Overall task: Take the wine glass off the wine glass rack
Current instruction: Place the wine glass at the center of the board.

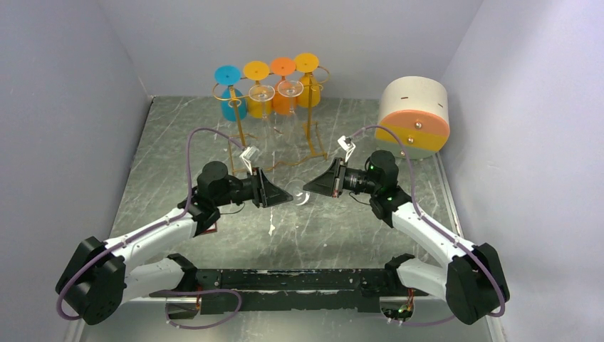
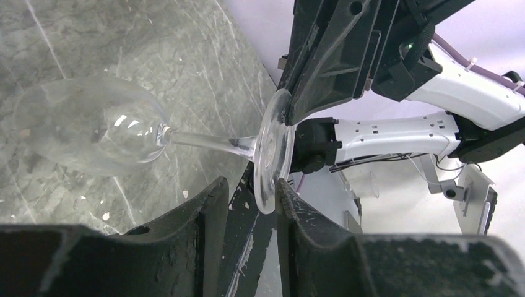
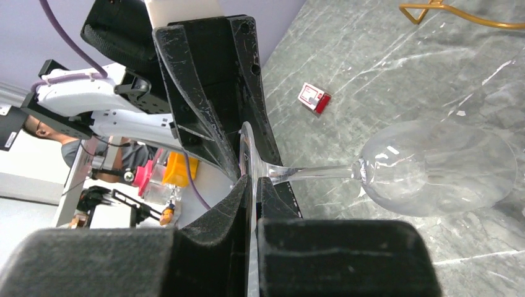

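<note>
The right jaws are pressed together on the foot of the wine glass, pinching that thin disc across its two flat faces at its rim. The left jaws stand spread to either side of the same foot, facing the right ones. In the left wrist view one finger lies close against the disc and the other shows a gap, so I judge they are not gripping it.

From the foot the stem runs straight down to the bowl. The glass hangs upside down over the counter, between the two arms and well apart from the wine glass rack at the far edge (so it is already off the hooks).

As a judgement on handling, this is thin clear glass: light, rigid, slick and brittle. Held by the foot with the bowl hanging down below, it may pivot or slip in a light pinch, yet a hard squeeze on the disc's edge could chip it. The stem just behind the foot, or the foot taken across its two flat faces, looks a safe hold. The bowl is the weakest place to press.
</note>
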Controlling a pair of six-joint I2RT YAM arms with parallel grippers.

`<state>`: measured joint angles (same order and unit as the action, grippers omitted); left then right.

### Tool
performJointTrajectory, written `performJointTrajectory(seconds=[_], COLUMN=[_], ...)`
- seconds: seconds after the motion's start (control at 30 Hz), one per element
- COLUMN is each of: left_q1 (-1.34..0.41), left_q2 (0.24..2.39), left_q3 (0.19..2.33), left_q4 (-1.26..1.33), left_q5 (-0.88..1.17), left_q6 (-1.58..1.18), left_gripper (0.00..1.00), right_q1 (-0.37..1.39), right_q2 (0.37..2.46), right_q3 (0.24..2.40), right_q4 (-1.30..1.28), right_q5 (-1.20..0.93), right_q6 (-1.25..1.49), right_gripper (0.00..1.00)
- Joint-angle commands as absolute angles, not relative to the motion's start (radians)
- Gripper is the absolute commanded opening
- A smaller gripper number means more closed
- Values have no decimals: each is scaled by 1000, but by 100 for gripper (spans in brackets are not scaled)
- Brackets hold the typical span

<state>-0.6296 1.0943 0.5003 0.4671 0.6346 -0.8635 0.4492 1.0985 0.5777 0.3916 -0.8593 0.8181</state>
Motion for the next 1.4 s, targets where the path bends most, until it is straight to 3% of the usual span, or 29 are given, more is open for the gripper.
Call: performJointTrajectory(seconds=[0.0, 0.13, 0.27, 0.37, 0.67, 0.93, 1.37], left_q1=[-649, -657, -659, -660, -663, -666, -677], left_q2=[1105, 1113, 1089, 1078, 1035, 948, 787], left_q3=[566, 584, 578, 585, 602, 564, 485], left_q4=[449, 441, 417, 368, 298, 258, 97], left_q5=[695, 687, 645, 632, 629, 597, 615], left_q6=[-810, -798, -781, -749, -638, -529, -262], left_gripper=[36, 28, 7, 7, 7, 7, 7], right_q1=[455, 456, 456, 456, 457, 456, 453], right_q2=[1097, 1115, 1100, 1086, 1064, 980, 982], right_q3=[592, 588, 585, 598, 608, 600, 705], right_q4=[482, 530, 527, 481, 426, 321, -66], right_q5=[-923, -948, -943, -927, -888, -720, -511], right_q6=[824, 858, 845, 819, 776, 692, 640], right_gripper=[0, 0, 0, 4, 30, 44, 52])
